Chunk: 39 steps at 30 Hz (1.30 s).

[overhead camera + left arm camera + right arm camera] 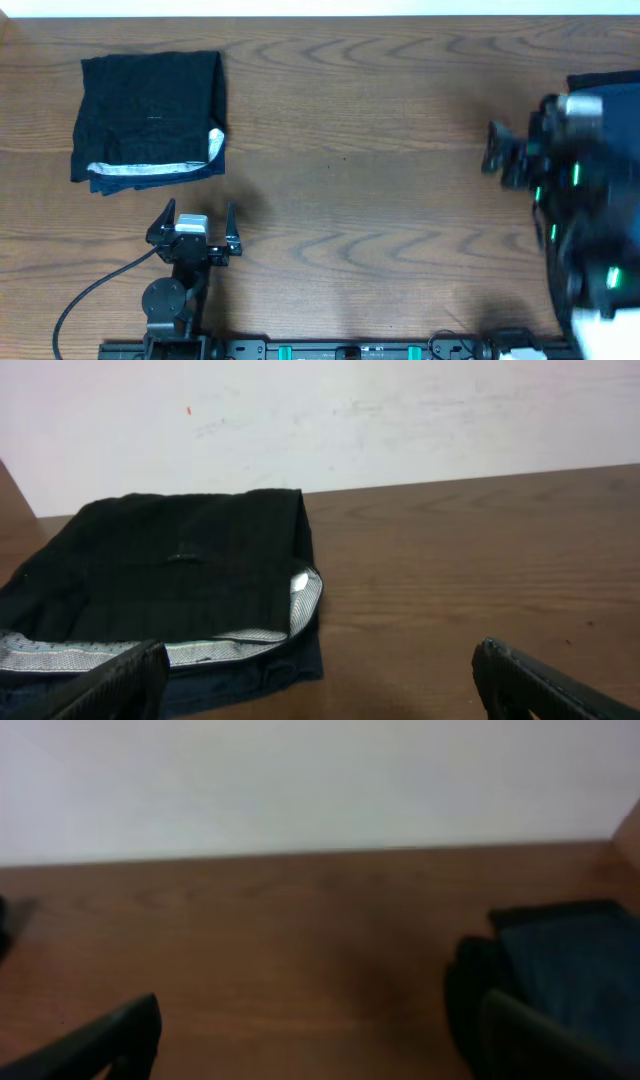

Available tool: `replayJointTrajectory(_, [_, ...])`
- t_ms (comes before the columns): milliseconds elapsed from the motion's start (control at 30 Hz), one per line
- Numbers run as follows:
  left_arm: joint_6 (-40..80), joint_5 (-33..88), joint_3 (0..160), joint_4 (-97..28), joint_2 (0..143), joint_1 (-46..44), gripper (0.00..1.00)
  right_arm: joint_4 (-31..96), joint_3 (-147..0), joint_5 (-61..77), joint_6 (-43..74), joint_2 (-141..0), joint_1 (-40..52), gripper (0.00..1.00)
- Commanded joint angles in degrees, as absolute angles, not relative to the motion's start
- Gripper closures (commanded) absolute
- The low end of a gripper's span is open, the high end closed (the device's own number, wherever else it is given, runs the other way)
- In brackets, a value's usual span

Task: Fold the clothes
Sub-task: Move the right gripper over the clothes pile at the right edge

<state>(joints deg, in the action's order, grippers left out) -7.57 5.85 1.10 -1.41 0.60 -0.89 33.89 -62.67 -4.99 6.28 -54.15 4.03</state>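
Note:
A folded black garment (pixel 150 115) with a silvery waistband edge lies at the far left of the table; the left wrist view (pixel 170 585) shows it just ahead of the fingers. My left gripper (pixel 196 222) is open and empty, just in front of it (pixel 320 685). A second dark garment (pixel 605 82) lies at the right edge, mostly hidden under my right arm; the right wrist view (pixel 565 970) shows it black and dark blue by the right finger. My right gripper (pixel 500 155) is open and empty over bare wood (pixel 320 1040).
The wooden table (pixel 380 170) spans the view, with a white wall behind it (pixel 350 410). A black cable (pixel 85 295) runs from the left gripper to the front edge. The right arm's body (pixel 585 230) covers the table's right side.

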Motion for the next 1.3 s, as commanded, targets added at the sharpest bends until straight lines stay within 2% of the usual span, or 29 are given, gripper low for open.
replayJointTrajectory(0, [-8.1, 7.0, 0.2, -3.4, 0.3, -1.1, 0.02, 41.1, -77.6, -7.5, 5.0, -67.0, -0.3, 0.01])
replayJointTrajectory(133, [-8.1, 7.0, 0.2, -3.4, 0.3, -1.1, 0.02, 52.3, -97.2, -7.6, 1.9, -84.2, -6.8, 0.01])
replayJointTrajectory(267, [-8.1, 7.0, 0.2, -3.4, 0.3, -1.1, 0.02, 57.0, -110.9, -7.7, 0.5, -96.5, -11.4, 0.01])
replayJointTrajectory(500, [-8.1, 7.0, 0.2, -3.4, 0.3, -1.1, 0.02, 57.1, -113.5, -10.2, -3.9, -103.0, -16.5, 0.01])
replayJointTrajectory(567, [-8.1, 7.0, 0.2, -3.4, 0.3, -1.1, 0.02, 57.0, -113.5, -10.1, -5.2, -104.6, -18.0, 0.12])
replayJointTrajectory(667, [-8.1, 7.0, 0.2, -3.4, 0.3, -1.1, 0.02, 56.4, -113.5, -10.1, -6.5, -107.7, -19.9, 0.43])
replayJointTrajectory(767, [-8.1, 7.0, 0.2, -3.4, 0.3, -1.1, 0.02, 55.3, -113.5, -10.1, -7.4, -111.6, -21.7, 0.44])
replayJointTrajectory(933, [-8.1, 7.0, 0.2, -3.4, 0.3, -1.1, 0.02, 53.1, -113.5, -9.5, -7.7, -118.6, -23.7, 0.39])
replayJointTrajectory(1267, [-8.1, 7.0, 0.2, -3.4, 0.3, -1.1, 0.02, 43.5, -113.5, -8.6, -13.2, -130.3, -23.8, 0.39])
